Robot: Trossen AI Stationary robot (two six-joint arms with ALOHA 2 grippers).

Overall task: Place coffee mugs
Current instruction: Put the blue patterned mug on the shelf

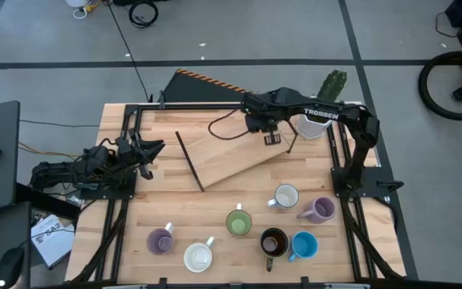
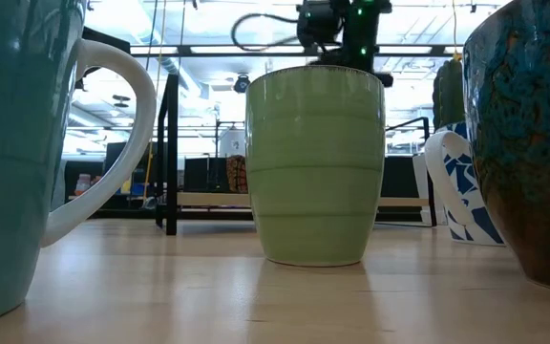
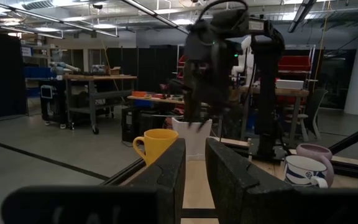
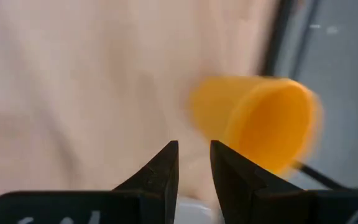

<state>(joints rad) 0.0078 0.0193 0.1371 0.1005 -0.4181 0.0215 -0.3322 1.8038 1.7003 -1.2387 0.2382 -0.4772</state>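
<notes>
The robot's right gripper hangs over the far middle of the wooden table, above a small orange ceramic mug with a handle. That mug is hidden under the arm in the high view. The left wrist view shows it standing upright just in front of a white faceted cactus pot.

In the right wrist view the two dark fingers are drawn close together with only a slit between them, and they clasp nothing. The mug sits off to one side of them, not between them.

The left gripper waits at the table's left edge, its fingers equally narrowed and empty.

Seven other mugs stand grouped along the near side:
- a lilac one
- a white one
- a ribbed pale green one
- a dark brown one
- a blue one
- a white-and-blue patterned one
- a second lilac one

The step in hand appears to be fetching the orange mug to join that group.

To do it well, the right gripper would likely have to:
- spread its fingers first
- centre over the mug's rim on the side away from the handle
- come straight down so one finger goes inside the wall
- keep clear of the cactus pot close behind

A glancing touch could tip the light mug or push it into the pot. A free spot in the cluster, well apart from its neighbours, would suit the set-down.
</notes>
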